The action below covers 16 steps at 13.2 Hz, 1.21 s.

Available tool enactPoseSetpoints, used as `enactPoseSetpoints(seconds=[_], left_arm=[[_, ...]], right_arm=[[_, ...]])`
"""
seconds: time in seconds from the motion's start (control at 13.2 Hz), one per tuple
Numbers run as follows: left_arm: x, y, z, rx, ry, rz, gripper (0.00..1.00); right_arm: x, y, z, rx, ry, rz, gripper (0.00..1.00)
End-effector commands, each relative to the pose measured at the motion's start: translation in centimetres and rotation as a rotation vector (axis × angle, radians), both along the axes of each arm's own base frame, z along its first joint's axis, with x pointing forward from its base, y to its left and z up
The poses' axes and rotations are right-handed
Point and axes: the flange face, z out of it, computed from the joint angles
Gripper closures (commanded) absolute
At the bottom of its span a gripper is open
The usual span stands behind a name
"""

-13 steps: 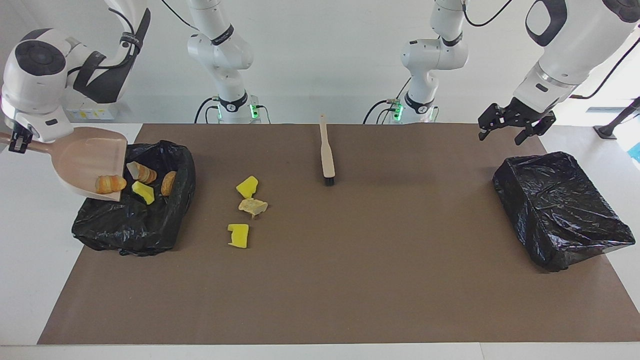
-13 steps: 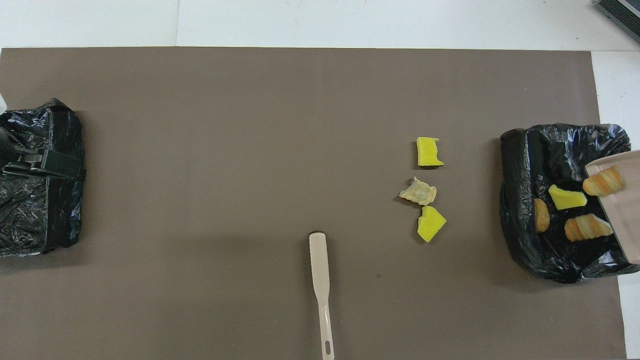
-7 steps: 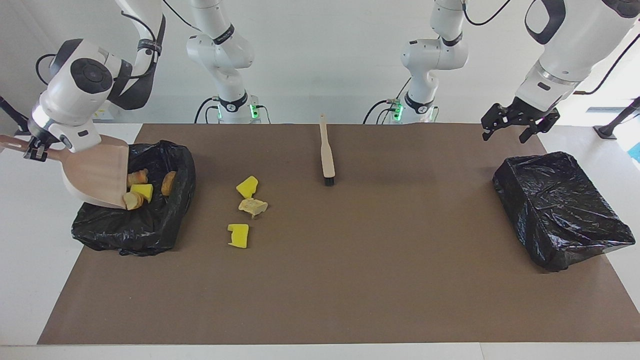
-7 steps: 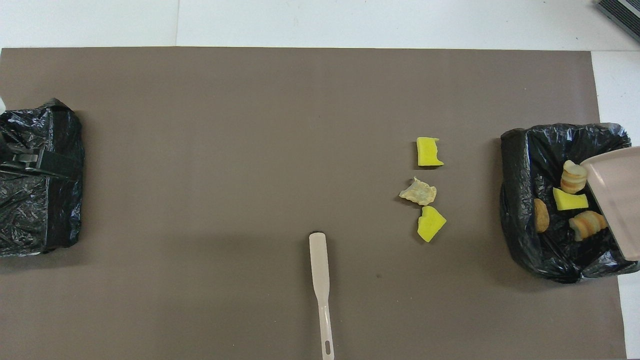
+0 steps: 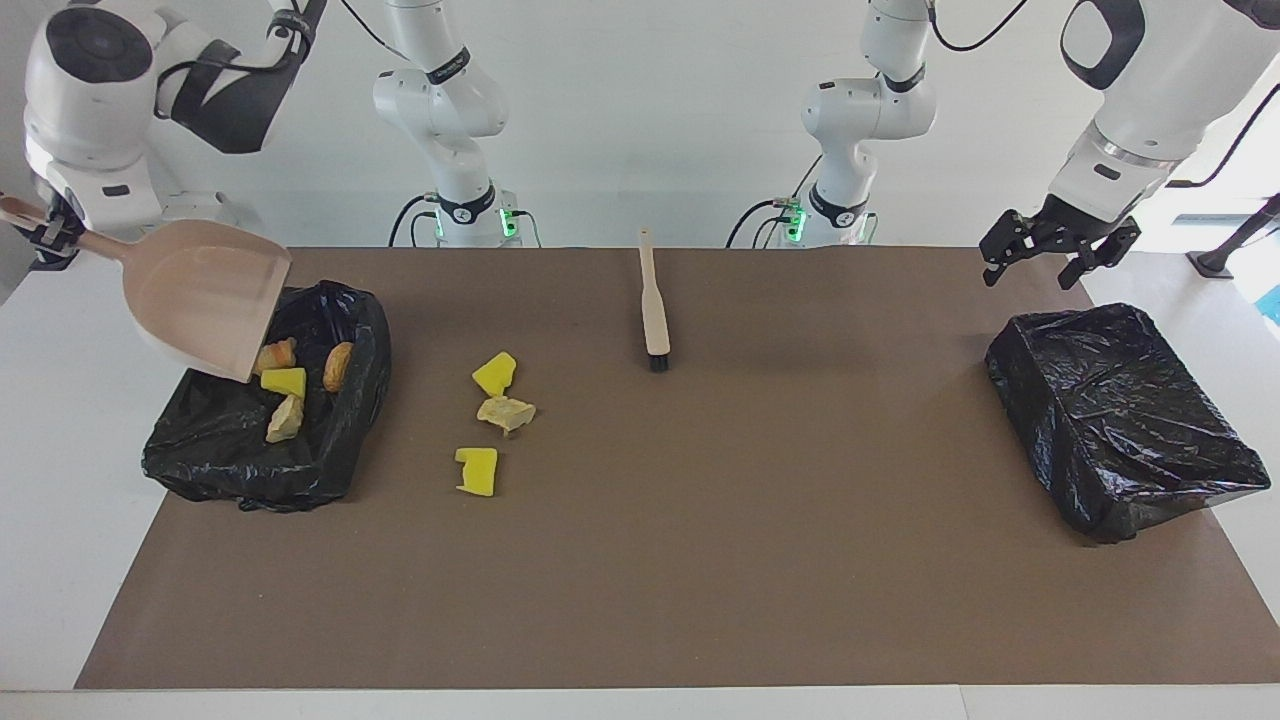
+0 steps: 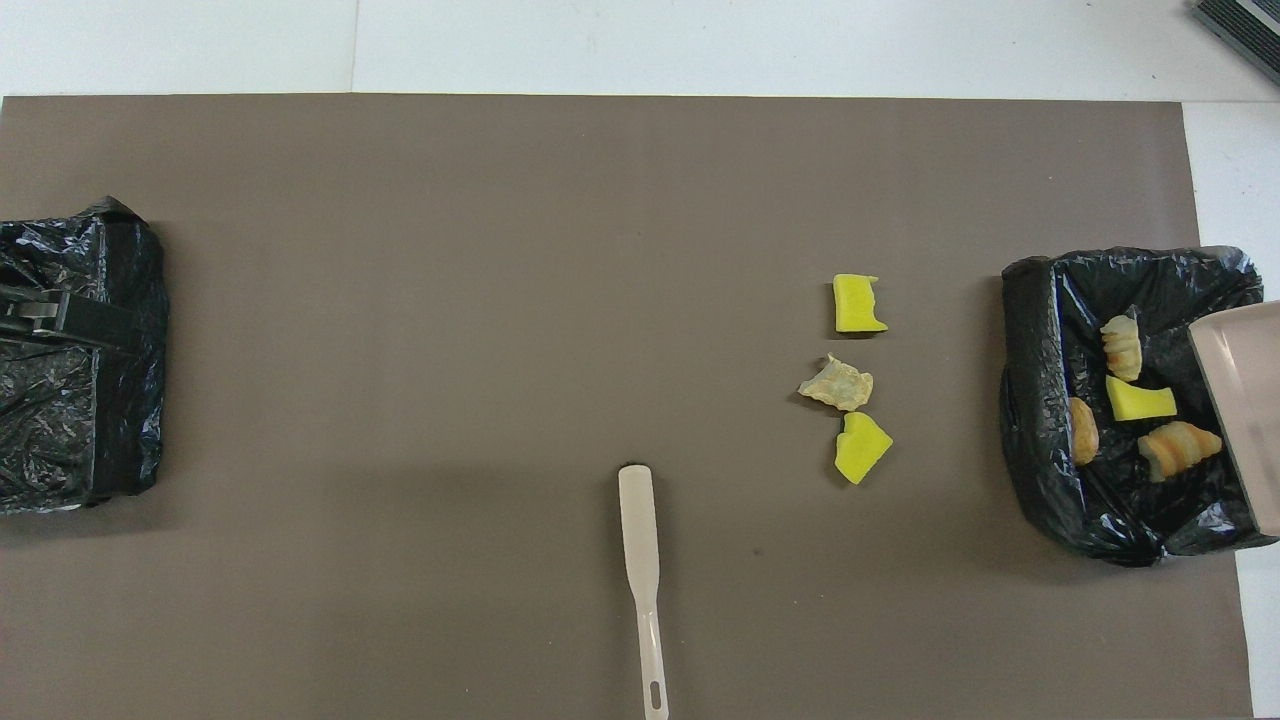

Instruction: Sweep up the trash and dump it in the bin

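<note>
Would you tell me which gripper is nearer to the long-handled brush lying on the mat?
Left, by a modest margin. The left gripper hangs open over the mat's corner above the empty bin; the right gripper holds the dustpan past the filled bin, farther from the brush.

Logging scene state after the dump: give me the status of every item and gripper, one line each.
dustpan: held up by its handle, tilted over the bin, empty
right gripper: shut on the dustpan handle
left gripper: open, empty, over the other bin
bin: open, four trash chunks inside
other bin: covered over by its black bag, no trash visible inside
loose trash: three chunks lying on the mat
brush: lying flat on the mat, unheld
</note>
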Motion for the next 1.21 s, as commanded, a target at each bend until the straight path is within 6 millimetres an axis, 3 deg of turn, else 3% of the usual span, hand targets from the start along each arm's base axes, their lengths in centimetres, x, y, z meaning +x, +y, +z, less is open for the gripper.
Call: enactPoseSetpoints(seconds=[0.0, 0.15, 0.38, 0.68, 0.91, 1.14], left_arm=[[0.2, 0.1, 0.2, -0.001, -0.045, -0.007, 0.00], [0.3, 0.1, 0.1, -0.005, -0.049, -0.010, 0.00], [0.1, 0.0, -0.3, -0.005, -0.042, -0.022, 0.00], [0.0, -0.2, -0.5, -0.005, -0.036, -0.027, 0.00], [-0.1, -0.2, -0.5, -0.004, -0.036, -0.027, 0.00], [-0.2, -0.2, -0.6, -0.004, -0.032, -0.027, 0.00]], right_arm=[[1.0, 4.6, -1.5, 0.112, -0.067, -0.169, 1.00], [2.3, 10.8, -1.9, 0.150, -0.143, -0.325, 1.00], [3.7, 22.4, -3.1, 0.162, -0.256, -0.554, 1.00], [6.4, 34.0, -9.3, 0.258, -0.293, -0.946, 1.00], [9.8, 43.7, -14.1, 0.267, -0.333, -1.173, 1.00], [11.5, 50.1, -17.5, 0.302, -0.312, -1.285, 1.00]])
